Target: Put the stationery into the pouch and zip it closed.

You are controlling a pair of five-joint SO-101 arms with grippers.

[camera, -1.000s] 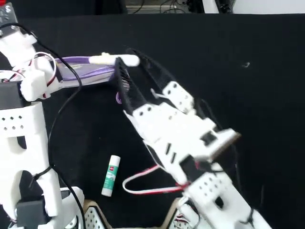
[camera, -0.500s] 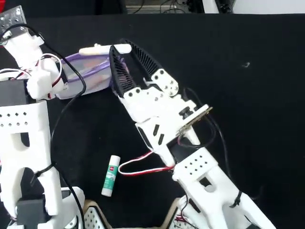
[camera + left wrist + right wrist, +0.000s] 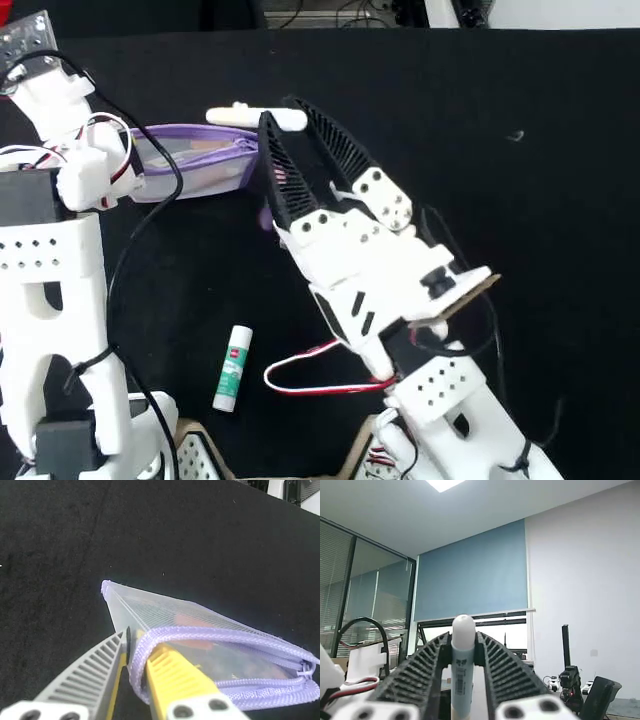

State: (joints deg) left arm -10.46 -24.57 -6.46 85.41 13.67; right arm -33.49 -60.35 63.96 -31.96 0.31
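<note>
A translucent pouch (image 3: 195, 160) with purple trim lies at the table's back left, its zip edge (image 3: 235, 642) facing the left arm. My left gripper (image 3: 135, 662) is shut on the pouch's near end, one grey and one yellow finger either side of the trim; in the high view it (image 3: 125, 165) sits at the pouch's left end. My right gripper (image 3: 280, 112) holds a white marker (image 3: 245, 116) crosswise just above the pouch's right end. The marker (image 3: 462, 665) stands clamped between the black fingers. A green-and-white glue stick (image 3: 232, 367) lies on the table in front.
The table (image 3: 500, 150) is black cloth with open room to the right. A red-and-white cable (image 3: 310, 370) loops beside the right arm, near the glue stick. The arm bases stand at the near edge.
The right gripper carried the marker left over the pouch, then came back right and slightly lower. The pouch looked flatter earlier and now bulges a little more. The glue stick stayed put.
</note>
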